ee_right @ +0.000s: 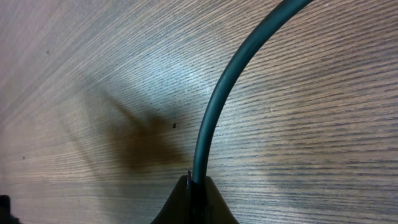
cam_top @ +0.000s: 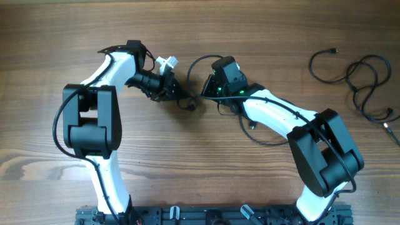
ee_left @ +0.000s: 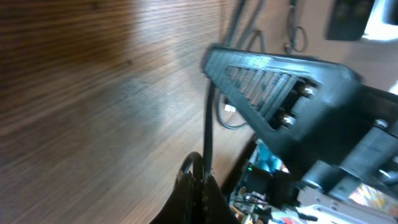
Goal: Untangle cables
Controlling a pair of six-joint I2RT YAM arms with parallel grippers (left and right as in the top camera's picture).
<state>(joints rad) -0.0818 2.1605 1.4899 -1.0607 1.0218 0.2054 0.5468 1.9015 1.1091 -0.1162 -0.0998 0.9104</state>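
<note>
A thin black cable (cam_top: 195,62) loops on the wooden table between my two grippers in the overhead view. My left gripper (cam_top: 178,94) is shut on a cable (ee_left: 207,134) that rises straight out of its jaws (ee_left: 202,180). My right gripper (cam_top: 209,87) is shut on a cable (ee_right: 217,106) that curves up and to the right from its jaws (ee_right: 194,186), close above the wood. The two grippers sit close together near the table's middle. More black cables (cam_top: 356,72) lie in loose curls at the far right, with a plug end (cam_top: 333,51).
The right arm's body (ee_left: 280,93) fills the right side of the left wrist view, close to the left gripper. Another cable strand (cam_top: 262,134) runs under the right arm. The arm bases stand at the front edge (cam_top: 212,215).
</note>
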